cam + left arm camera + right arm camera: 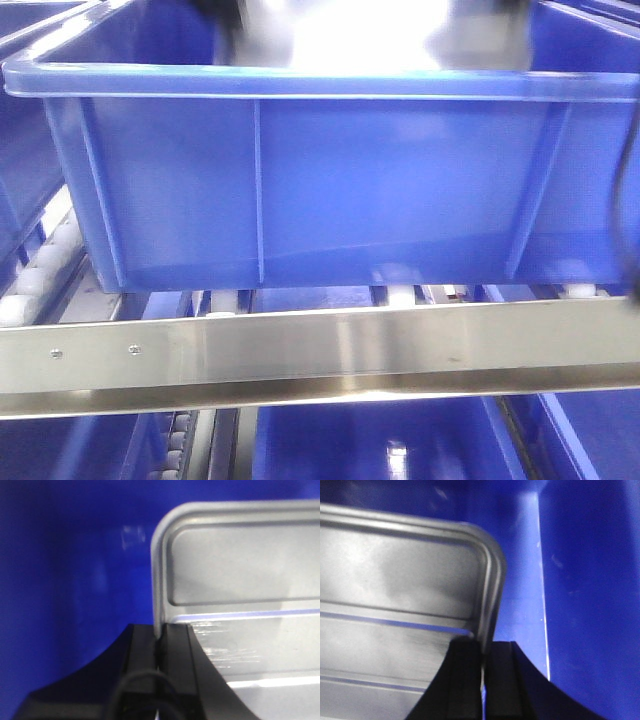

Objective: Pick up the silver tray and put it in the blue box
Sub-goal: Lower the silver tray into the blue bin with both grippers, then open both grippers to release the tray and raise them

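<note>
Front view: the box fills the frame, sitting on rollers behind a steel rail. From here you get only its ribbed outer wall. Above the rim there is just the silver tray, in glare between the two dark grippers, so whatever is lower down stays hidden.

Left wrist view: here is the tray, down inside the box with blue all round it. The left jaws are closed tight on its rim, just below a rounded corner, and the tray runs off from them toward the middle of the box. Its ribs run the same way, so I'd say its long axis lies straight away from this arm.

Right wrist view: the same from the other end. The right jaws are clamped on the opposite rim, again near a corner, and the tray stretches back toward the box's middle. Only this view shows the box's inner corner and side wall, standing apart from the tray's edge.

So the tray spans jaw to jaw, neither arm nearer than the other, and looks to sit within the walls. No view shows whether its bottom touches the box floor, and I'd want that settled before either arm lets go
</note>
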